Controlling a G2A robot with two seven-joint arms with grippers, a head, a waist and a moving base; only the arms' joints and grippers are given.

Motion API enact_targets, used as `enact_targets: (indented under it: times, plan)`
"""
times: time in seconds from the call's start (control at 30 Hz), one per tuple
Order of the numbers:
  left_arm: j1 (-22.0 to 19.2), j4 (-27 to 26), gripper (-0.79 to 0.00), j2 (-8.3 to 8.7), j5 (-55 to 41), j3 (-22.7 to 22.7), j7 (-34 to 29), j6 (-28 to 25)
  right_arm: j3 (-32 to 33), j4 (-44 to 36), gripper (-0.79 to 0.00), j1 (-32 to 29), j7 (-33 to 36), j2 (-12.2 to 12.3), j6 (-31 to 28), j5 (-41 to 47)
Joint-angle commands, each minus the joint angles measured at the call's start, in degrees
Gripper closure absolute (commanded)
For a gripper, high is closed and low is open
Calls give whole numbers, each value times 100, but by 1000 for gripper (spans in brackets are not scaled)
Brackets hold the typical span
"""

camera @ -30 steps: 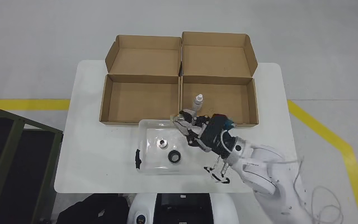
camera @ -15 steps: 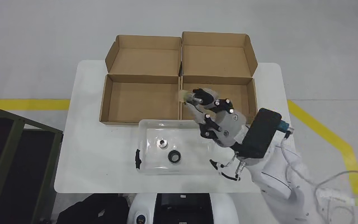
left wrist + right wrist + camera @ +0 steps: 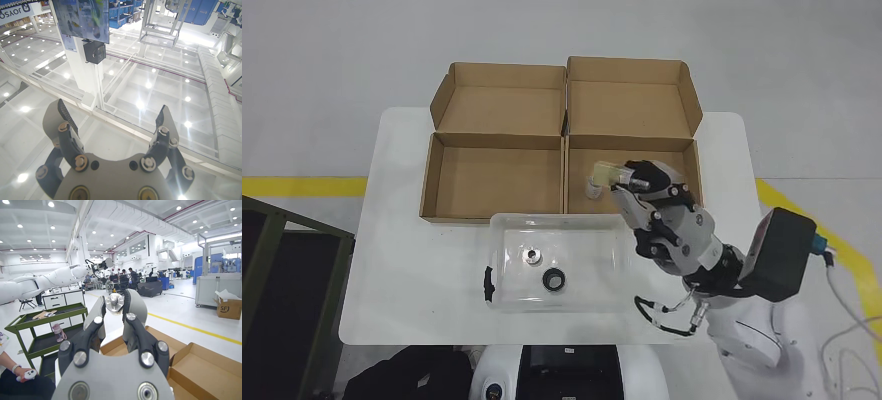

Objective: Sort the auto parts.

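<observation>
My right gripper (image 3: pixel 610 177) is shut on a shiny metal part (image 3: pixel 598 180) and holds it over the near-left corner of the right cardboard box (image 3: pixel 680 186). In the right wrist view the round silver part (image 3: pixel 113 306) sits pinched between the fingertips of that gripper (image 3: pixel 114 300), above an open box (image 3: pixel 204 370). Two more parts lie in the clear plastic bin (image 3: pixel 504 232): a metal ring piece (image 3: pixel 532 256) and a black ring (image 3: pixel 555 281). My left gripper (image 3: pixel 111 111) is open and holds nothing, pointing up at the ceiling.
The left cardboard box (image 3: pixel 492 182) stands beside the right one, both with lids folded back. The clear bin sits just in front of them with a black latch (image 3: pixel 487 282) on its left side. Bare white table (image 3: pixel 392 250) lies to the left.
My right gripper has carried the metal part from above the clear bin's far edge, back and to the right, over the right box. The arm's wrist swung out to the right.
</observation>
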Motion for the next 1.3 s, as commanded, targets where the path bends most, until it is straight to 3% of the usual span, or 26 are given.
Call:
enact_targets:
  times: [0.0, 0.3, 0.87, 1.27]
  plan:
    - [0, 0, -785, 0, 0, 0, 0, 0, 17, -12, 0, -36, -70, 0, -21, -62]
    - [0, 0, -785, 0, 0, 0, 0, 0, 258, 339, 0, -143, -278, 11, -104, -225]
    - [0, 0, -785, 0, 0, 0, 0, 0, 564, 969, 0, -184, 522, 66, 3, -690]
    - [0, 0, -785, 0, 0, 0, 0, 0, 634, 2388, 0, 468, 854, 84, -20, -1027]
